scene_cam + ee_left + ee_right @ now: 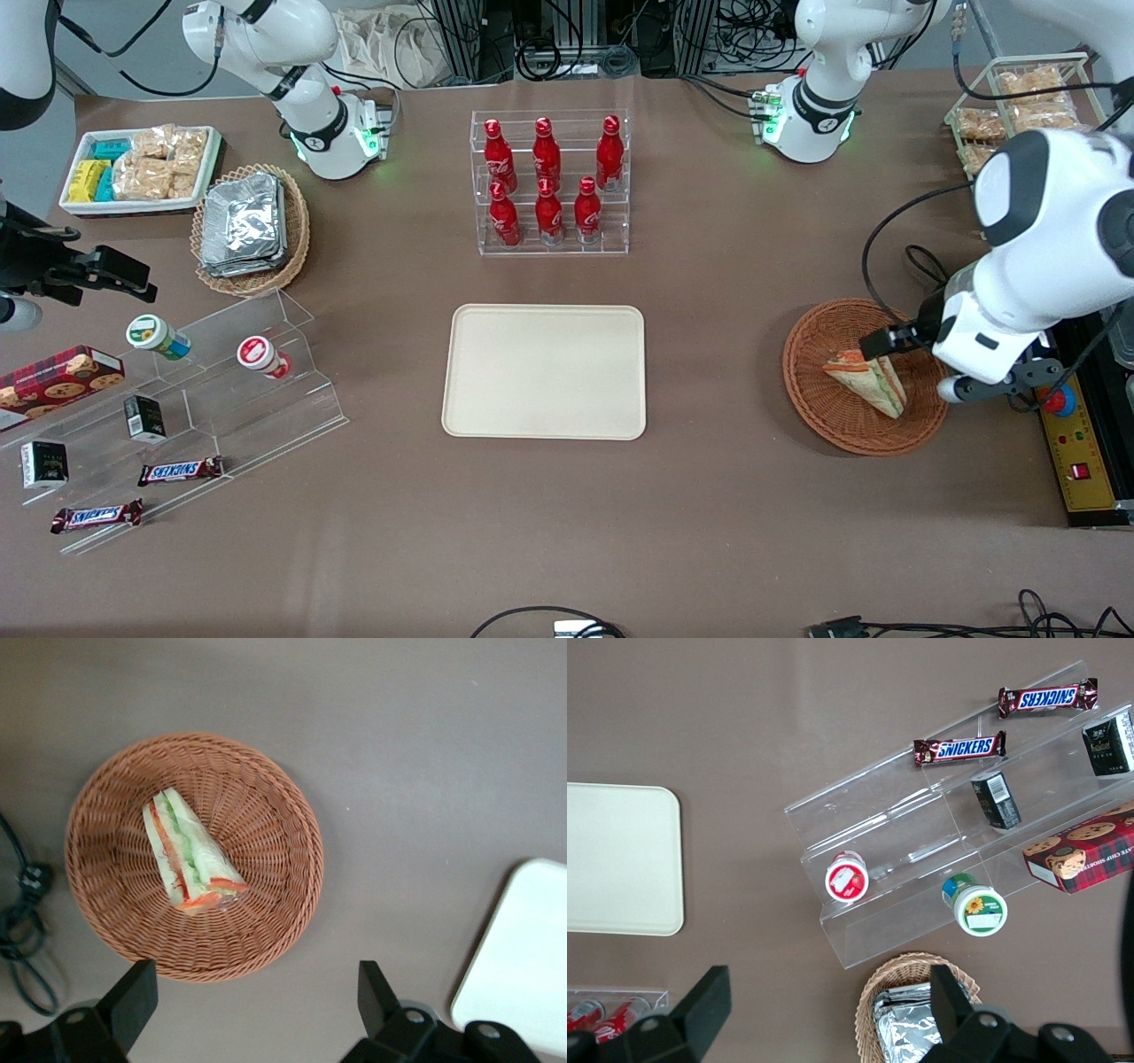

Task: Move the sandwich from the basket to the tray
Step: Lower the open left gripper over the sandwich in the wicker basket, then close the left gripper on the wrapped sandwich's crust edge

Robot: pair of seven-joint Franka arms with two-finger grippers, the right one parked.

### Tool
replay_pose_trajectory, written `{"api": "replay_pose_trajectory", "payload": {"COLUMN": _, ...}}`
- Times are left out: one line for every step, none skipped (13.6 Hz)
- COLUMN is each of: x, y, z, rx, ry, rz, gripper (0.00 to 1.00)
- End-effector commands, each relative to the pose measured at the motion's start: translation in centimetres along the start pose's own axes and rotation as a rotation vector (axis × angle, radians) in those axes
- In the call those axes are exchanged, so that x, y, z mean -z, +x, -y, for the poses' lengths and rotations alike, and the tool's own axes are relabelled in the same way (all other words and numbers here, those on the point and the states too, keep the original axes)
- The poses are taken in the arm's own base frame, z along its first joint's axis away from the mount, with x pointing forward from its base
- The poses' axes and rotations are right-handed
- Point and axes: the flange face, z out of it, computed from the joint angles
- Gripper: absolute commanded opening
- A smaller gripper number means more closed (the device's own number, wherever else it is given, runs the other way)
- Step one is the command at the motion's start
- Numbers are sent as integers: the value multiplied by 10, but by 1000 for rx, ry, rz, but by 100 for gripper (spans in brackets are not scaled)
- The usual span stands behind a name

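The sandwich, a wrapped wedge with orange-red and green layers, lies in the round reddish-brown basket toward the working arm's end of the table. My gripper hovers above the basket, open wide, with nothing between its fingers; it is not touching the sandwich. In the left wrist view only bare table and the basket's rim show between the fingertips. The cream tray lies flat at the table's middle with nothing on it.
A clear rack of red cola bottles stands farther from the camera than the tray. A tan basket of foil packs, a white snack tray and an acrylic shelf lie toward the parked arm's end. A yellow control box and cables sit beside the basket.
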Motion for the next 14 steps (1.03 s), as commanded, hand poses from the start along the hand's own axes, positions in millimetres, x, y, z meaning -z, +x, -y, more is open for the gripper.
{"api": "replay_pose_trajectory", "payload": {"x": -37, "y": -4, "z": 1, "rx": 232, "ry": 11, "rz": 3, "gripper": 100}}
{"api": "replay_pose_trajectory", "payload": {"x": -52, "y": -1, "z": 3, "rx": 281, "ry": 33, "rz": 17, "gripper": 100}}
{"api": "replay_pose_trajectory", "payload": {"x": -68, "y": 1, "z": 5, "rx": 301, "ry": 63, "rz": 28, "gripper": 100}}
{"api": "replay_pose_trajectory", "payload": {"x": -86, "y": 5, "z": 7, "rx": 318, "ry": 84, "rz": 41, "gripper": 100}}
{"api": "replay_pose_trajectory", "payload": {"x": -94, "y": 11, "z": 13, "rx": 332, "ry": 89, "rz": 40, "gripper": 100}}
{"api": "replay_pose_trajectory", "payload": {"x": -103, "y": 17, "z": 25, "rx": 352, "ry": 97, "rz": 54, "gripper": 100}}
{"api": "replay_pose_trajectory", "payload": {"x": -114, "y": 19, "z": 31, "rx": 362, "ry": 106, "rz": 69, "gripper": 100}}
{"api": "replay_pose_trajectory", "payload": {"x": -127, "y": 21, "z": 33, "rx": 360, "ry": 110, "rz": 83, "gripper": 100}}
{"api": "replay_pose_trajectory", "payload": {"x": -132, "y": 26, "z": 41, "rx": 367, "ry": 115, "rz": 70, "gripper": 100}}
{"api": "replay_pose_trajectory", "payload": {"x": -132, "y": 30, "z": 48, "rx": 371, "ry": 123, "rz": 59, "gripper": 100}}
{"api": "replay_pose_trajectory", "payload": {"x": -132, "y": 29, "z": 48, "rx": 371, "ry": 127, "rz": 60, "gripper": 100}}
{"api": "replay_pose_trajectory", "payload": {"x": -135, "y": 28, "z": 48, "rx": 370, "ry": 131, "rz": 66, "gripper": 100}}
{"api": "replay_pose_trajectory", "payload": {"x": -140, "y": 26, "z": 51, "rx": 372, "ry": 137, "rz": 75, "gripper": 100}}
{"api": "replay_pose_trajectory", "payload": {"x": -142, "y": 26, "z": 53, "rx": 377, "ry": 137, "rz": 75, "gripper": 100}}
